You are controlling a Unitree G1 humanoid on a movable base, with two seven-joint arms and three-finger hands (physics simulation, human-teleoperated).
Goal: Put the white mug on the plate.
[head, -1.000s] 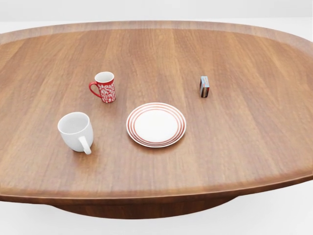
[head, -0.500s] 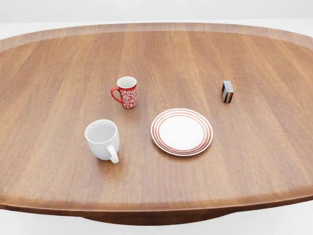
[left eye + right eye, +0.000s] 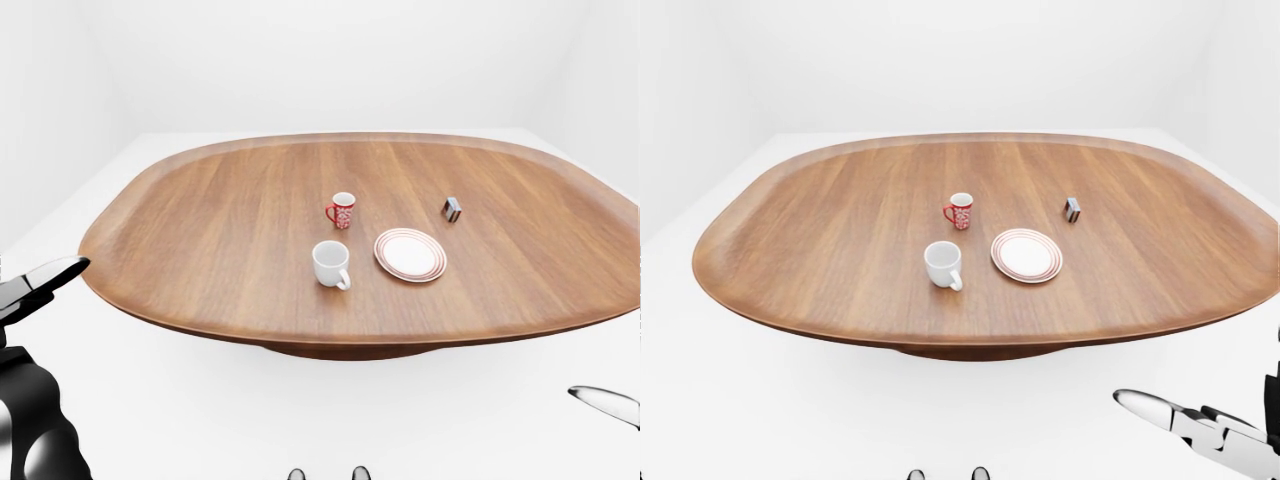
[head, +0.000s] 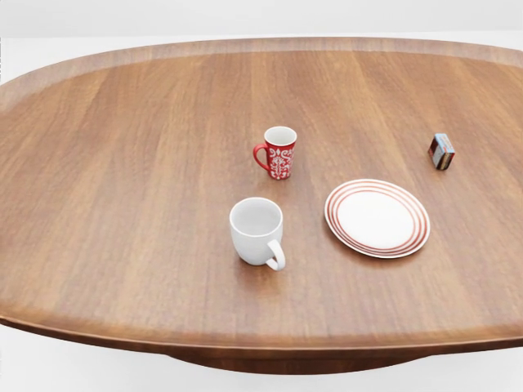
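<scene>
White room, plain white walls and floor. Big oval wooden table point(image 4: 122, 204) filling most of the head view, darker rim band round the edge, pedestal base under it in the eye views.

Left hand point(image 3: 35, 285) low at the left edge of the left-eye view, glossy black and silver, well short of the table; only a tapered finger and a dark forearm mass in view, so can't tell whether spread or closed. Right hand point(image 3: 1200, 425) low at the right of the right-eye view, also clear of the table, holding nothing; silver fingertip pointing left, jointed segments behind it; finger spread not readable.

Plate point(image 4: 377, 218), white centre with red concentric rings, flat on the table right of centre in the head view, nothing on it.

White mug point(image 4: 257, 230) upright, just left of the plate, not touching it, handle toward the bottom right of the view. Not yet on the plate.

Red patterned mug point(image 4: 279, 152) upright, above the white mug, handle to its left.

Small box point(image 4: 441, 152) at upper right, above the plate, well apart from the mugs.
</scene>
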